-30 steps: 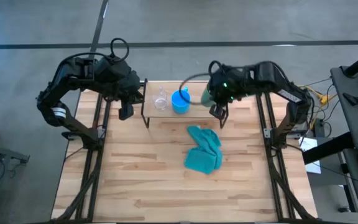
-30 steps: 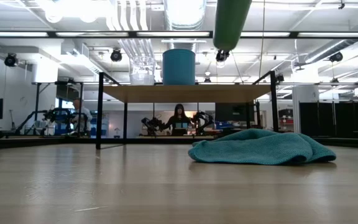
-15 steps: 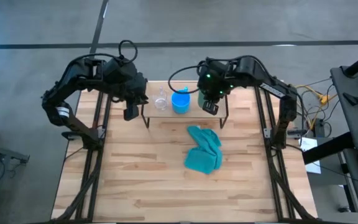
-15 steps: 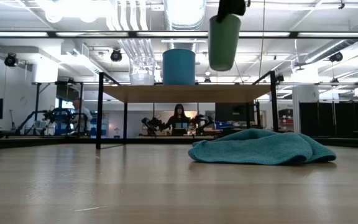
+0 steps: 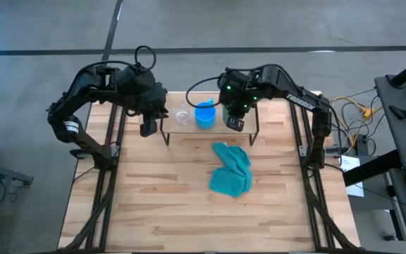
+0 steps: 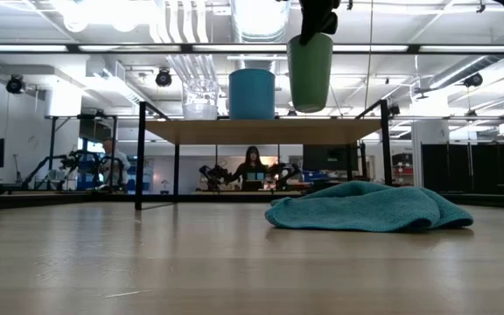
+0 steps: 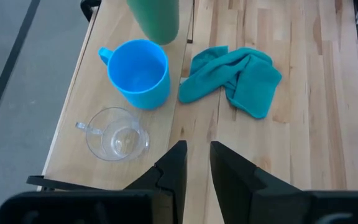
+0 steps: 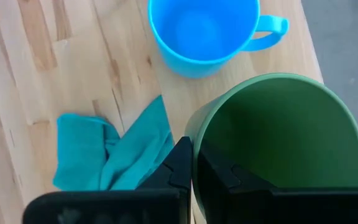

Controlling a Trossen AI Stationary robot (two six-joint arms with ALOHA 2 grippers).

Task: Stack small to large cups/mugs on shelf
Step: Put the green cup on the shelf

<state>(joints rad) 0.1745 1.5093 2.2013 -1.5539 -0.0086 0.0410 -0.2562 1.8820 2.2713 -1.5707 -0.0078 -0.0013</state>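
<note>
The shelf has a light, smooth wooden board and thin black metal legs. The glass cup is clear and shiny. The blue mug and the green cup look like matt plastic. The teal cloth is soft and fuzzy. The tabletop is pale wood planks.

Wooden table, teal cloth on it, shelf bearing glass cup, blue mug

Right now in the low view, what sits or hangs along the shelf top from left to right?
Small clear glass cup → bright blue mug → larger green cup, held above the wooden shelf board by the right gripper.
</note>
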